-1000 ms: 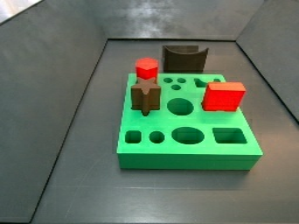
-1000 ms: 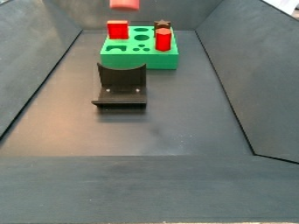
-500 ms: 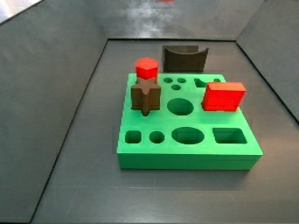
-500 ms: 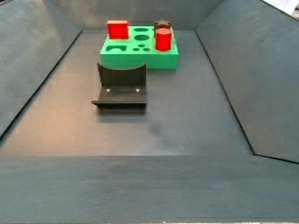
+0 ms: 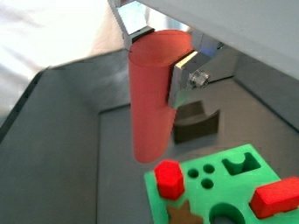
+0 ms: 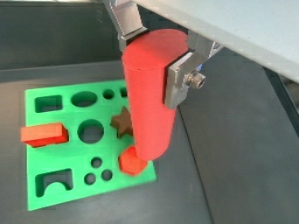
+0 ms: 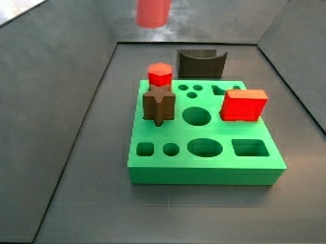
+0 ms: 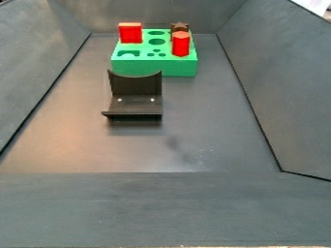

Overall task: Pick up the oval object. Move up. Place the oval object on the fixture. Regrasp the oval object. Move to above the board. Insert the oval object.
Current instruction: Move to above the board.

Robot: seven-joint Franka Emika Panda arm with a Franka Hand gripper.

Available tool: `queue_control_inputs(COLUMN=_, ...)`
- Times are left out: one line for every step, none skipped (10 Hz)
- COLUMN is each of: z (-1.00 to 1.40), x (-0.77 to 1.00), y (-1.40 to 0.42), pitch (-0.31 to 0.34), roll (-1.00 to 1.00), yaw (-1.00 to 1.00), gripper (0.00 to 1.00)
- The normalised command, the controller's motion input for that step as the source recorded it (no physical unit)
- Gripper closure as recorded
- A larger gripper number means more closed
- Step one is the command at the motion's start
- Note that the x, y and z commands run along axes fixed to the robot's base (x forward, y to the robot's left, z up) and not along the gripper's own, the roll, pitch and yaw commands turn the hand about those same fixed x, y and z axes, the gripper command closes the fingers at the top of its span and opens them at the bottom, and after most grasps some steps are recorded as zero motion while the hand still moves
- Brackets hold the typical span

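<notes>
The oval object (image 6: 149, 96) is held between the silver fingers (image 6: 177, 79) of the gripper (image 6: 158, 54), which is closed on the object's upper part; the object hangs roughly upright, with most of its length below the pads. In a side view only the lower end of the object (image 7: 152, 11) is seen at the upper edge, high above the floor and behind the board (image 7: 204, 143); the gripper itself is not shown there. In both wrist views the board (image 6: 70, 140) lies well below the object, as does the fixture in the first, and no contact with either is seen. The large oval hole (image 7: 204, 147) near the front of the board is open. A short red hex peg (image 7: 159, 75), a brown peg (image 7: 158, 105) and a red cube (image 7: 245, 104) are seated in the board. The object is judged to be rigid, light and smooth-skinned, so slipping or swinging in the pads is possible when it is gripped near one end. For the regrasp on the fixture, a hold across the flatter sides is advised, leaving the insertion end free.
</notes>
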Motion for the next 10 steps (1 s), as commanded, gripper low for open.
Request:
queue_control_inputs(z=0.01, x=-0.04, y=-0.13, pitch=-0.074, roll=-0.25, yaw=1.0, gripper=1.0)
queue_control_inputs(z=0.01, x=-0.01, y=-0.08, pitch=-0.086, roll=-0.24, yaw=1.0, gripper=1.0)
queue_control_inputs(z=0.0, x=0.0, y=-0.01, pitch=-0.107, roll=-0.24, yaw=1.0, gripper=1.0)
queue_control_inputs(z=0.0, x=-0.01, y=0.01, pitch=-0.134, roll=-0.22, yaw=1.0, gripper=1.0)
queue_control_inputs(z=0.01, x=-0.02, y=0.01, pitch=-0.155, roll=-0.22, yaw=1.0, gripper=1.0)
queue_control_inputs(z=0.0, x=-0.03, y=0.01, pitch=-0.18, roll=-0.21, yaw=1.0, gripper=1.0)
queue_control_inputs(z=0.0, x=-0.04, y=0.02, pitch=-0.209, roll=-0.2, yaw=1.0, gripper=1.0)
queue_control_inputs(z=0.0, x=-0.06, y=0.02, pitch=-0.252, roll=-0.18, yaw=1.0, gripper=1.0)
queue_control_inputs(z=0.0, x=-0.06, y=0.02, pitch=-0.288, roll=-0.17, yaw=1.0, gripper=1.0)
queue_control_inputs(z=0.0, x=-0.06, y=0.01, pitch=-0.333, roll=-0.15, yaw=1.0, gripper=1.0)
